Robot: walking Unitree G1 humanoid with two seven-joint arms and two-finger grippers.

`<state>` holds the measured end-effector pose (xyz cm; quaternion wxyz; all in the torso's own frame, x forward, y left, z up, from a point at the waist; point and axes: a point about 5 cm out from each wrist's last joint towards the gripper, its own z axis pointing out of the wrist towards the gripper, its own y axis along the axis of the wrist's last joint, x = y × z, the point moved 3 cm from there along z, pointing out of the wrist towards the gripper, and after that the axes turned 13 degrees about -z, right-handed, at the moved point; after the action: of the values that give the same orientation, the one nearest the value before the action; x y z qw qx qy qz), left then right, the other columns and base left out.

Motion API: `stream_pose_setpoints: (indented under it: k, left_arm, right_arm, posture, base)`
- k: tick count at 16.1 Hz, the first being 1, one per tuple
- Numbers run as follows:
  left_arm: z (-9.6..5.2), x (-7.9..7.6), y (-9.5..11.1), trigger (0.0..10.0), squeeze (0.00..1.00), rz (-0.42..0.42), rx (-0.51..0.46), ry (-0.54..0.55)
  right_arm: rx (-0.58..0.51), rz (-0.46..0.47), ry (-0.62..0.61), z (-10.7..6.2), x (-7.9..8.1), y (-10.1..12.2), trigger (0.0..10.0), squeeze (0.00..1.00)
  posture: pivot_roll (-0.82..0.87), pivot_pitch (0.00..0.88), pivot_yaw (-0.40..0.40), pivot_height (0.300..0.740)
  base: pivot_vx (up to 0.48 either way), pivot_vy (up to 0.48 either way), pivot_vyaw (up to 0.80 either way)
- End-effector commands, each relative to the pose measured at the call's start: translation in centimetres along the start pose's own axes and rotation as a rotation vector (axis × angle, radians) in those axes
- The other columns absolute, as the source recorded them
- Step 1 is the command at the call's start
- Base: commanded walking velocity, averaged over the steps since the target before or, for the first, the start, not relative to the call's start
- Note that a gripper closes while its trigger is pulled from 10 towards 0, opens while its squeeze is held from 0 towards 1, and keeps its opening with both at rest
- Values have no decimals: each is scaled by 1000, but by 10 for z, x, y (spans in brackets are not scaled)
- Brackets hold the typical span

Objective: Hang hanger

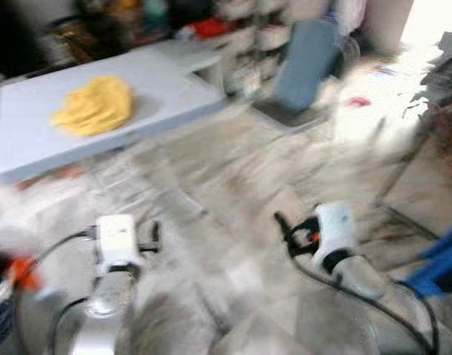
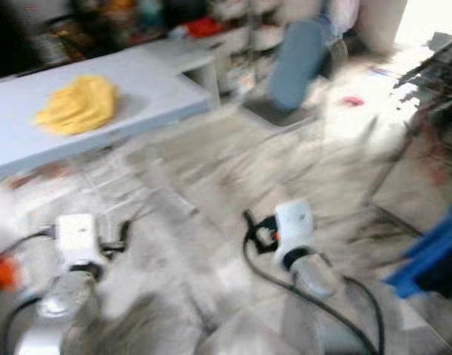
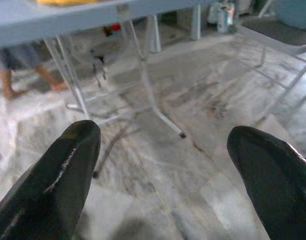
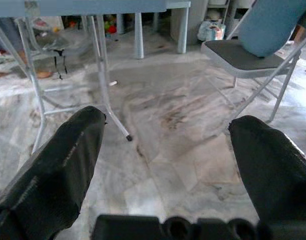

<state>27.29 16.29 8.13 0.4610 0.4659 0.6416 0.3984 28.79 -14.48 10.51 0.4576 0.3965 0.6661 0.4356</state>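
Observation:
Both eye views are blurred. My left gripper (image 3: 163, 145) is held low over the marble floor, open, with nothing between its black fingers (image 3: 67, 165). My right gripper (image 4: 168, 135) hangs at the same height, also open and holding nothing. In the left eye view the left wrist (image 1: 116, 238) sits at lower left and the right wrist (image 1: 331, 235) at lower right. A yellow crumpled cloth (image 1: 95, 105) lies on a grey folding table (image 1: 33, 140) ahead to my left. I can make out no hanger.
A grey-blue folding chair (image 1: 303, 63) stands ahead to the right. A dark metal rack (image 1: 440, 81) is at the far right, and something blue (image 1: 440, 266) at lower right. Table legs (image 3: 142, 75) stand ahead. What look like a person's feet (image 3: 7, 85) are beyond the table.

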Motion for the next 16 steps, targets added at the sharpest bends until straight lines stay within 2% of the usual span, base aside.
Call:
stream_pose_setpoints:
  k: [1,5,9,15,16]
  left_arm:
    - [2,3,6,10000,0,3,-22,13]
    - [-3,0,6,10000,0,-17,-26,-34]
    - [-5,-2,6,10000,0,-39,-24,-63]
    - [-7,-5,7,10000,0,-58,-32,-87]
    - [-7,-5,7,10000,0,-59,-35,-89]
  right_arm:
    - [-32,2,19,4,4,9,10000,0]
    - [-33,3,27,2,4,7,10000,0]
    - [-52,-10,61,2,11,11,10000,0]
    - [-54,-4,70,0,9,11,10000,0]
    - [-56,16,67,0,10,12,10000,0]
  posture:
    - [-44,0,28,740]
    - [-46,0,30,740]
    - [-51,0,28,740]
    - [-56,0,26,740]
    - [-55,0,27,740]
  base:
    - [0,0,800]
    - [0,0,800]
    - [0,0,800]
    - [0,0,800]
    - [0,0,0]
